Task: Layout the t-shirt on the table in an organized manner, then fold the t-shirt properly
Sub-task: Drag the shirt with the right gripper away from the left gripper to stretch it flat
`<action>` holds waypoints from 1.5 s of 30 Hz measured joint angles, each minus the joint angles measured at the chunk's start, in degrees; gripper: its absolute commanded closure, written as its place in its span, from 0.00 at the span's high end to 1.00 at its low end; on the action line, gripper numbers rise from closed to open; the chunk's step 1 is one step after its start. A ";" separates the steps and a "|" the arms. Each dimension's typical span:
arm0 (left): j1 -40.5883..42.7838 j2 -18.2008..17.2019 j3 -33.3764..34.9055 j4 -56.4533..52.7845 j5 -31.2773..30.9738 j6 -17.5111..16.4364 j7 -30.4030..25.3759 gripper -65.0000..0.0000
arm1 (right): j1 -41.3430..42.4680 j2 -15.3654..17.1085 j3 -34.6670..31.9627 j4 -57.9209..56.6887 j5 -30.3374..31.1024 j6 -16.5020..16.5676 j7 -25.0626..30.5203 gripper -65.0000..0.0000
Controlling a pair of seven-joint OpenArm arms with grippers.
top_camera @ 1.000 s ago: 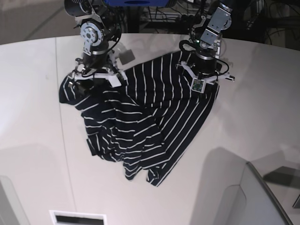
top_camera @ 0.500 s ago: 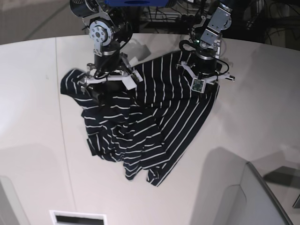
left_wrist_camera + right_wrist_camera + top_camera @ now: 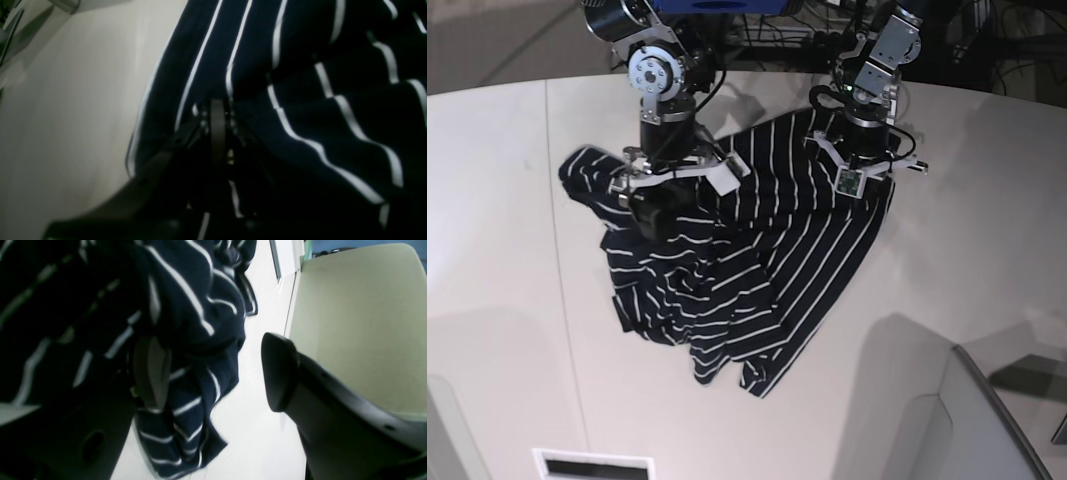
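With the left gripper [image 3: 863, 170] pinching the t-shirt [image 3: 757, 260] at upper right, the spread right gripper [image 3: 659, 205] should be closed on bunched cloth.

Both arms: black housings with silver-grey joint blocks, loose black cables along the links. Right arm [image 3: 655, 75] carries a round silver disc with small screw holes. Left arm [image 3: 877, 60] has a white wrist bracket. Fingers [image 3: 280, 370] matte black, rounded tips.
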 measured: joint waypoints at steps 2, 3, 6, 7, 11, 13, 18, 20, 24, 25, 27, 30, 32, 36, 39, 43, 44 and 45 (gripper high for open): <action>0.00 0.00 0.00 0.00 0.00 0.00 -0.02 0.00 | 0.50 -0.07 0.00 -0.04 -0.02 0.00 -0.07 0.60; 0.00 0.00 0.00 0.00 0.00 0.02 -0.02 0.00 | 0.83 -0.07 0.00 -0.31 -0.09 -0.04 -0.04 0.60; 0.00 0.00 0.00 0.00 0.00 0.00 0.00 0.00 | 1.42 -0.02 0.02 -1.03 -0.02 -0.02 -0.09 0.60; 0.00 0.00 0.00 0.00 0.00 0.00 -0.02 0.00 | 1.57 -0.07 0.00 -1.46 -0.09 -0.04 -0.04 0.60; 0.00 0.00 0.00 0.00 0.00 0.00 0.00 0.00 | 2.54 -0.02 0.02 -3.74 0.00 0.00 -0.11 0.59; 0.00 0.00 0.00 0.00 0.00 0.00 -0.02 0.00 | 3.08 -0.02 0.00 -4.42 -0.02 0.00 -0.07 0.59; -0.04 0.02 0.00 0.00 0.00 0.00 -0.02 0.00 | 3.65 -0.02 0.00 -4.55 -0.02 0.02 -0.02 0.59; -0.04 0.02 0.00 0.00 0.00 0.00 -0.02 0.00 | 4.24 -0.04 0.00 -4.55 0.00 0.02 -0.02 0.59; -0.09 0.00 0.04 0.00 0.00 0.02 -0.02 0.00 | 5.27 -0.04 0.00 -4.55 0.00 0.00 0.13 0.30; -0.09 0.00 0.04 0.00 0.00 0.00 -0.02 0.00 | 5.44 -0.04 0.00 -4.55 0.02 -0.02 0.15 0.19; -0.09 0.00 0.04 0.00 0.00 0.02 -0.02 0.00 | 5.88 -0.13 0.00 -4.55 0.31 -0.02 0.13 0.00; -0.07 0.02 0.02 -0.02 0.00 0.02 -0.02 0.00 | 6.97 -1.16 0.07 -4.57 0.35 0.02 -0.04 0.01; 0.02 0.00 0.02 -0.02 0.02 0.00 -0.04 0.00 | 8.22 -1.33 0.17 -4.57 0.42 0.24 0.17 0.01; 0.22 -0.13 -0.11 -0.09 0.02 -0.02 -0.11 0.00 | 13.18 -0.35 1.44 -4.83 4.98 0.46 0.35 0.01; 0.87 -1.11 -0.07 -0.09 0.11 -0.87 -1.77 0.00 | 18.56 1.81 6.45 -6.34 10.62 -0.04 0.35 0.01; 1.27 -1.62 0.00 -0.09 0.26 -0.61 -1.92 0.00 | 27.93 6.78 12.90 -17.38 15.89 -0.09 0.61 0.01; 1.42 -1.97 -0.09 -0.07 0.31 -0.83 -2.25 0.00 | 29.70 7.85 14.34 -20.44 17.81 -0.24 0.42 0.01; 1.79 -2.25 -0.04 -0.07 0.55 -0.87 -2.58 0.00 | 31.82 8.94 15.61 -23.71 19.96 0.17 0.37 0.01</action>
